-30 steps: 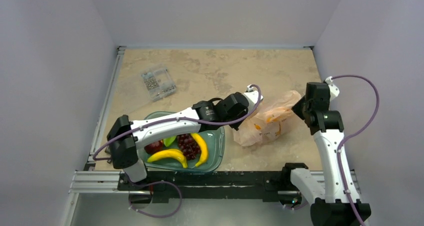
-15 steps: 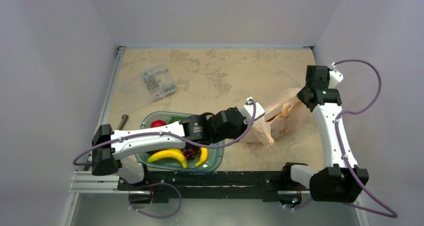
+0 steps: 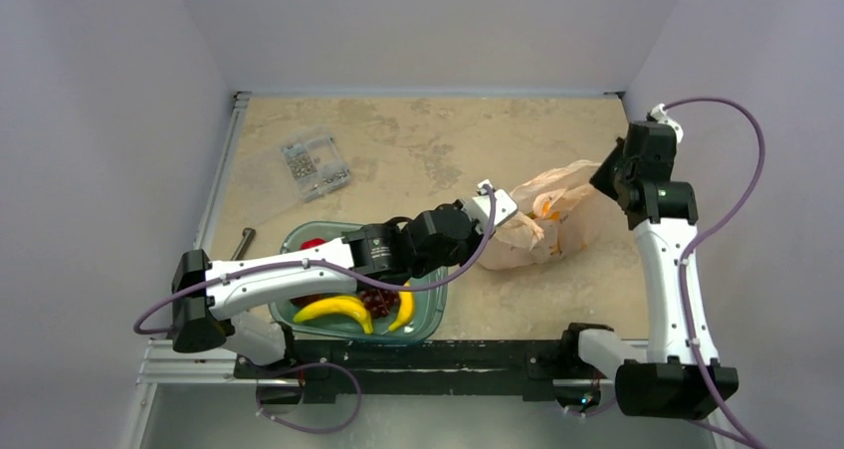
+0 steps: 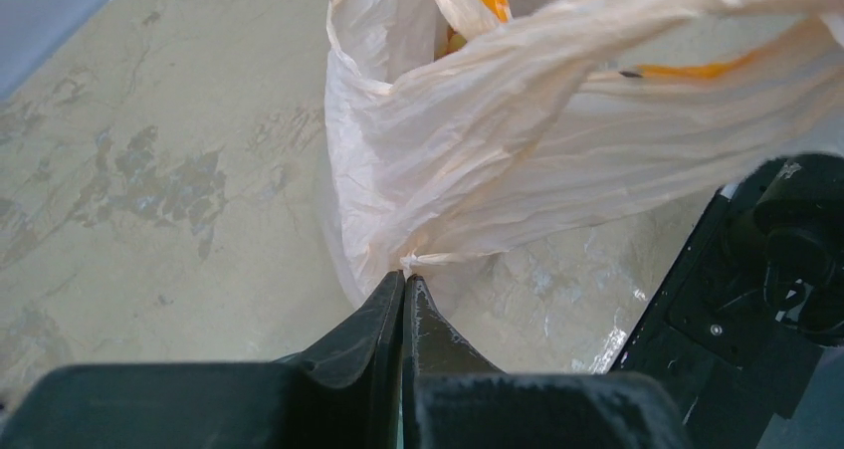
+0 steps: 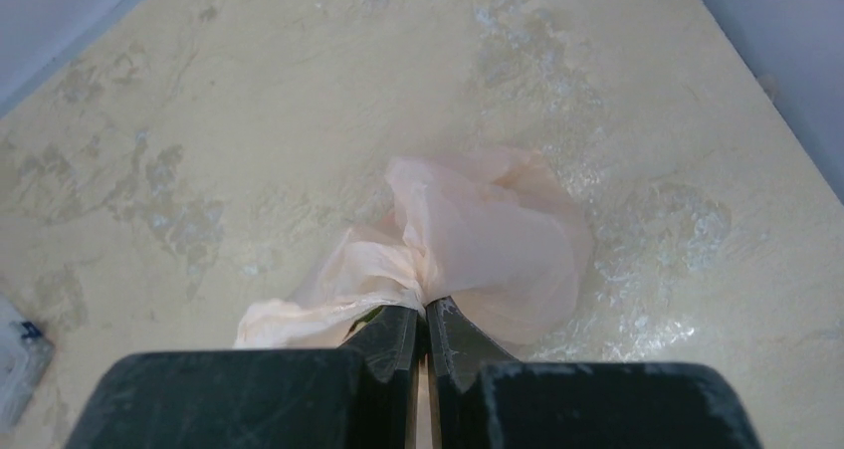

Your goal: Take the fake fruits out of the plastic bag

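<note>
The peach-pink plastic bag (image 3: 545, 218) hangs between my two grippers right of the tray. My left gripper (image 3: 498, 210) is shut on a pinch of its near-left edge, seen in the left wrist view (image 4: 403, 275) with the bag (image 4: 478, 140) above it. My right gripper (image 3: 609, 175) is shut on the bag's far-right end, seen in the right wrist view (image 5: 423, 310) with the bag (image 5: 498, 230) bunched at the tips. Orange pieces (image 3: 545, 208) show through the film. A red fruit (image 3: 314, 244) lies in the tray under my left arm.
The teal tray (image 3: 430, 315) at the front left holds two yellow bananas (image 3: 333, 310) and dark grapes (image 3: 378, 300). A clear box of small parts (image 3: 315, 165) sits at the back left. A wrench-like tool lies by the left rail. Walls close in on three sides.
My right gripper has lifted the bag's far end up and back. My left gripper has lifted its end up. The bag now hangs taller and more open.
</note>
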Robot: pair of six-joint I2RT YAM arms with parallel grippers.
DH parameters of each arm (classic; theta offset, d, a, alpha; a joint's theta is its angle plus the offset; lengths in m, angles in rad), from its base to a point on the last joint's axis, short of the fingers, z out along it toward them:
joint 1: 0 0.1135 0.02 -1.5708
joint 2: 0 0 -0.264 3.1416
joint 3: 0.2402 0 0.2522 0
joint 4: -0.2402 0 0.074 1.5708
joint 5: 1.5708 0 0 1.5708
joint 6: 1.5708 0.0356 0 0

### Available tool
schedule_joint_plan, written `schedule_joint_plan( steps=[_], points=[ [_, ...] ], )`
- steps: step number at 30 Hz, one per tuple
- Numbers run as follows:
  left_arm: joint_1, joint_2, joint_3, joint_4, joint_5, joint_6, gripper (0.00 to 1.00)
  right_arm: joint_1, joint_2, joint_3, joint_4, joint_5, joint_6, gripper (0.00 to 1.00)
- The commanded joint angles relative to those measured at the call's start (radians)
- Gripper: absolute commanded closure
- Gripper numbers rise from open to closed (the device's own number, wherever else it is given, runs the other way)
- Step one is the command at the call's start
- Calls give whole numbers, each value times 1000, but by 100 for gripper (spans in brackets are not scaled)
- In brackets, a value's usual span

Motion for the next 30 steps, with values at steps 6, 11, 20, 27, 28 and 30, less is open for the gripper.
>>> schedule_joint_plan(
  steps=[6,11,20,27,28,30],
  points=[
    [102,2,45,-22,87,-73,100,-2,-162,-132,-96,-313,-142,100],
    [217,95,189,-124,171,-124,100,-4,-263,-217,-121,-348,-121,100],
    [342,213,280,-162,251,-297,100,0,-316,-186,-139,-246,-156,100],
    [410,294,402,-274,279,-364,100,26,-313,-179,-117,-247,-168,100],
    [415,294,410,-285,279,-365,100,30,-313,-181,-114,-245,-168,100],
    [422,282,405,-286,289,-374,100,35,-308,-181,-113,-244,-166,100]
  ],
)
